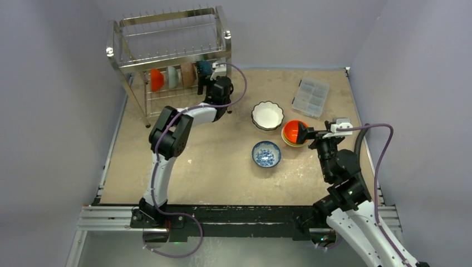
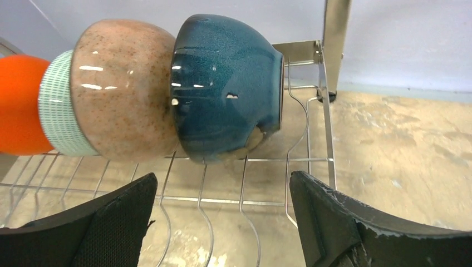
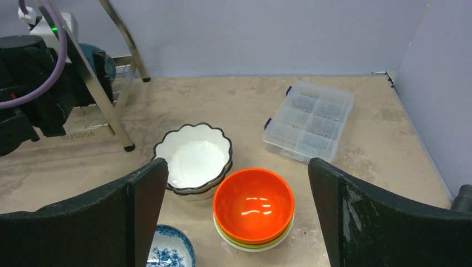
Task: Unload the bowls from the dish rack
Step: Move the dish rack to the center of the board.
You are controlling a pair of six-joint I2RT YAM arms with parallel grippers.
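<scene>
Teal bowl (image 2: 225,83) stands on edge in the dish rack (image 2: 334,33), last in its row, touching the tan bowl (image 2: 122,89), just ahead of the left fingers (image 2: 111,222) and centred between them. Those are wide open, empty. Suggest going straight in, pinching the teal only, then lifting clear of the prongs. Also open: right fingers (image 3: 111,222), orange bowl (image 3: 253,203) below and between them.

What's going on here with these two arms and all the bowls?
The left arm, jaws open, reaches toward the teal bowl, the end one of four in the dish rack. The right arm hovers, jaws open and empty, above the orange bowl stacked on the table beside a white bowl and a blue-patterned bowl.
</scene>
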